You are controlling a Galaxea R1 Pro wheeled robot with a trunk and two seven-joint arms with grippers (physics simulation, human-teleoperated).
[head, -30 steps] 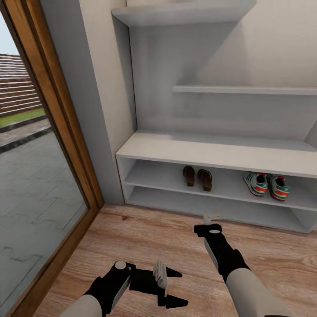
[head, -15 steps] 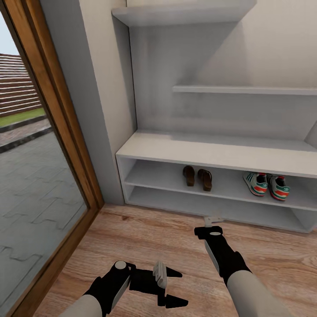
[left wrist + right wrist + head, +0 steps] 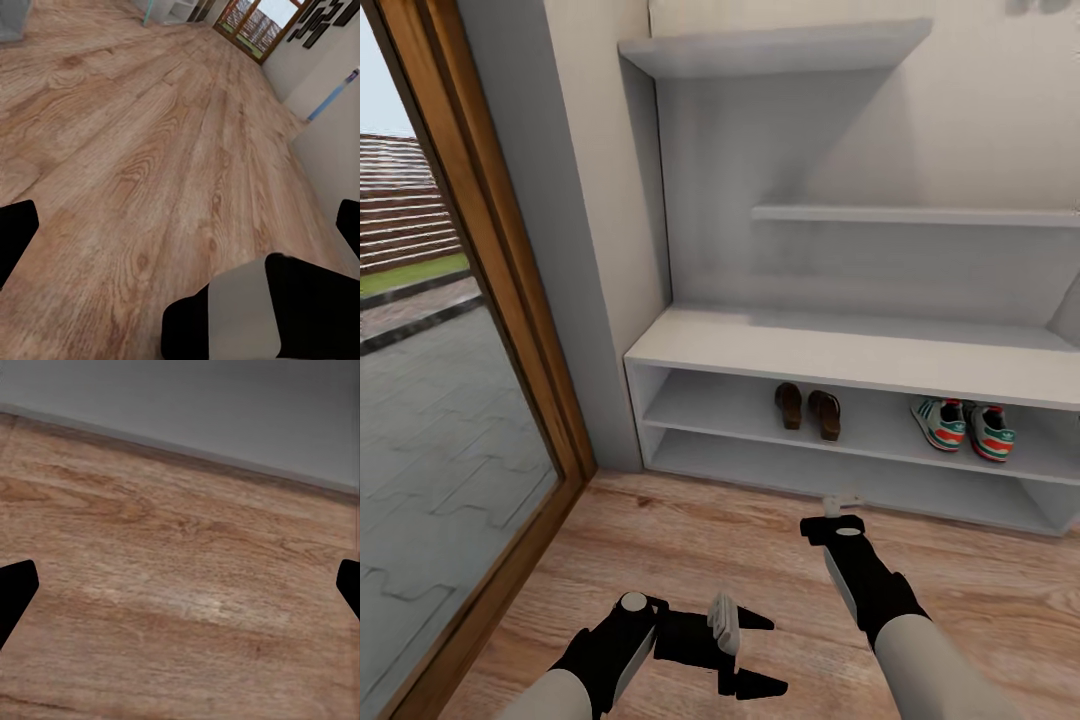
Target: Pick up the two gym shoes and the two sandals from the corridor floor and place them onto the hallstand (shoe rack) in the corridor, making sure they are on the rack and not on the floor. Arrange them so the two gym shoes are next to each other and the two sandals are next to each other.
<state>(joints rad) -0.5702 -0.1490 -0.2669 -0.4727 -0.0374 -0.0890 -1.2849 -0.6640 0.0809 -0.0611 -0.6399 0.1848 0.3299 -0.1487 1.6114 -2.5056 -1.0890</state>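
Head view: sandals (image 3: 809, 409) beyond right claw (image 3: 844, 497).

Slight upward camera tilt, hallstand (image 3: 840, 350) and its shoes a little lower in view.

Hallstand (image 3: 840, 350): upper open shelf row holds two sandals (image 3: 809, 409) side by side and, well apart rightward, two gym shoes (image 3: 963, 425) together. Corridor floor (image 3: 690, 540) in front: left gripper (image 3: 755, 652) with fingers spread.

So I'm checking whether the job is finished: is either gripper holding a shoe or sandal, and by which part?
Nothing is held. The left gripper and right gripper are open over bare floor; sandals and gym shoes sit on the rack.
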